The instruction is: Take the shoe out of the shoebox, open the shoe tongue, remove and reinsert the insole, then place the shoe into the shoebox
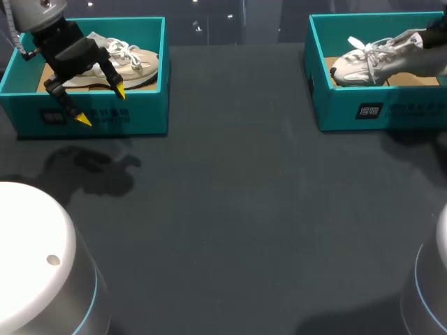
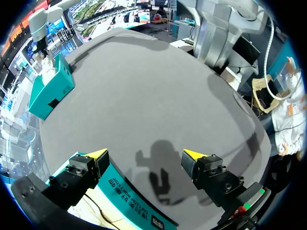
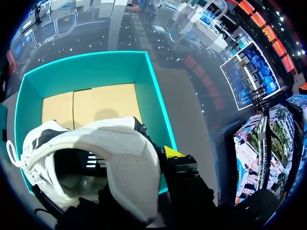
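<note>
A white shoe (image 1: 377,63) with loose laces is in the right teal shoebox (image 1: 391,108), toe low and heel raised. My right gripper (image 1: 434,42) is shut on its heel. In the right wrist view the shoe (image 3: 96,143) hangs over the box's (image 3: 86,72) cardboard floor. Of the right gripper (image 3: 154,158) only one yellow tip shows, outside the heel collar. A second beige shoe (image 1: 126,63) lies in the left teal shoebox (image 1: 126,115). My left gripper (image 1: 102,105) hovers open over that box's front wall (image 2: 129,191), nothing between its fingers (image 2: 98,154).
The dark table (image 1: 237,209) stretches wide between the two boxes and toward the front edge. The right shoebox (image 2: 50,88) shows far off in the left wrist view. The rounded white arm bases (image 1: 35,265) sit at the near corners.
</note>
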You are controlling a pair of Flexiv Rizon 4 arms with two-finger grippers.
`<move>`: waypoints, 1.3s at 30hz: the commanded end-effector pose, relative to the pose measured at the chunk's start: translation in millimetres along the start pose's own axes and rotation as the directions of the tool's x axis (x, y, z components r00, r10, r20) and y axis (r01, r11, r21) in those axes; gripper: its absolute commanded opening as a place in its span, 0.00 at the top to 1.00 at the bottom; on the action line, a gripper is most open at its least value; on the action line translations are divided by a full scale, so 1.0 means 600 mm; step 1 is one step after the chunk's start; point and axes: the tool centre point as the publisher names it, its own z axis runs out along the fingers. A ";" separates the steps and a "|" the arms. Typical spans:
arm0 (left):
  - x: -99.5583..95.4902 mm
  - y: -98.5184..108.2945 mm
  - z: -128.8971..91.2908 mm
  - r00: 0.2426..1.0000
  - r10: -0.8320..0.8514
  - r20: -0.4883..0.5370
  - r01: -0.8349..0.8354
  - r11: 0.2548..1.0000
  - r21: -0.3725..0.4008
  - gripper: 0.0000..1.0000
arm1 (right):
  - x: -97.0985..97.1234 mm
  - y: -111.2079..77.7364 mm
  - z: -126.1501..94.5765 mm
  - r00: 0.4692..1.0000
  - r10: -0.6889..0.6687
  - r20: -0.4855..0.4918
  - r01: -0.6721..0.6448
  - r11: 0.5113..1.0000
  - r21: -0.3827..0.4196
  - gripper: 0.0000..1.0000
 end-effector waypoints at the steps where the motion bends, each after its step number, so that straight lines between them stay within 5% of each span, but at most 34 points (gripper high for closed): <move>1: 0.002 -0.001 -0.001 1.000 0.000 0.000 0.000 1.000 -0.003 0.00 | -0.002 -0.012 0.008 1.000 -0.001 -0.011 0.001 1.000 0.000 1.00; 39: 0.002 -0.001 -0.001 1.000 0.000 0.000 0.000 1.000 -0.003 0.00 | 0.067 -0.073 0.133 0.996 -0.043 -0.077 0.051 0.993 0.109 1.00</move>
